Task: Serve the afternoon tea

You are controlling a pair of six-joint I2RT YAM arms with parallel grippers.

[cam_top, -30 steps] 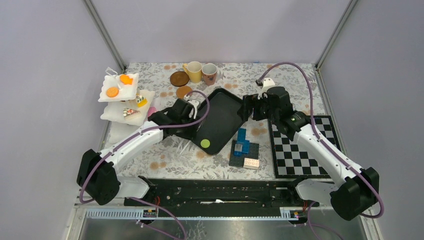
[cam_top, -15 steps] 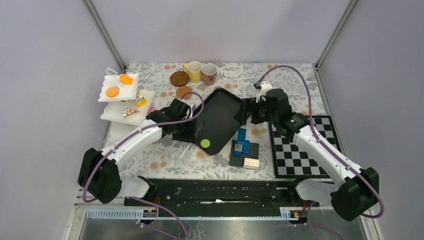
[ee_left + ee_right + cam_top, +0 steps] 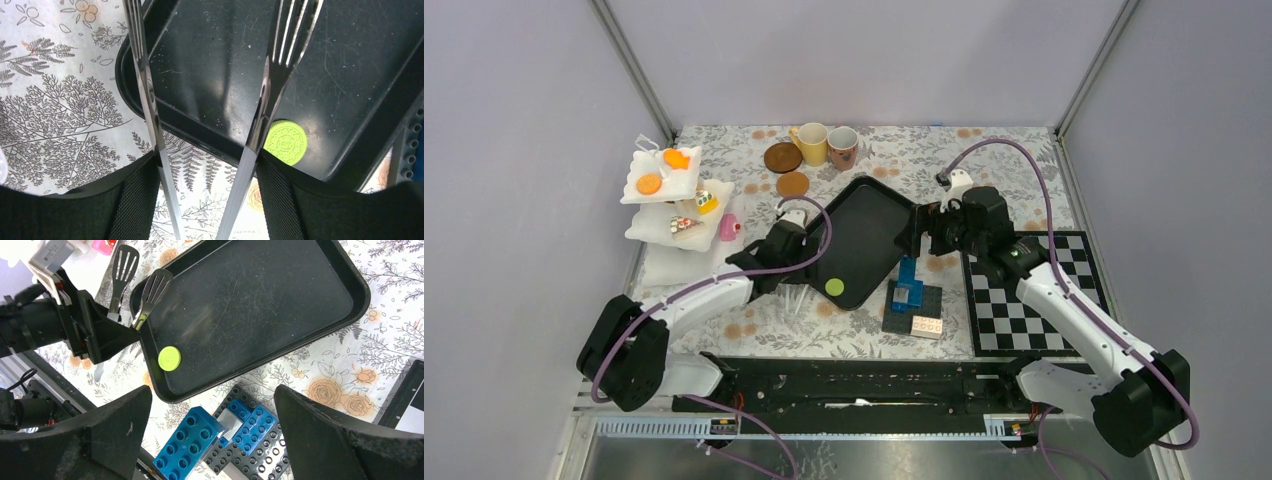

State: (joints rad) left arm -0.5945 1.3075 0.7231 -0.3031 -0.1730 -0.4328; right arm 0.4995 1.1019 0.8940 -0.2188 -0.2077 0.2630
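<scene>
Currently, the left hand (image 3: 205, 200) grips the metal tongs (image 3: 150, 100), blades apart and empty over the black tray (image 3: 215, 65), with the green cookie (image 3: 285, 142) on it close under the right blade; advise lifting straight clear before swinging; the right hand (image 3: 212, 392) gapes wide, empty.

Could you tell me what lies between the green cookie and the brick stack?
Between the cookie and the stack, only the tray's rim and a strip of tablecloth, seen in the right wrist view.
</scene>
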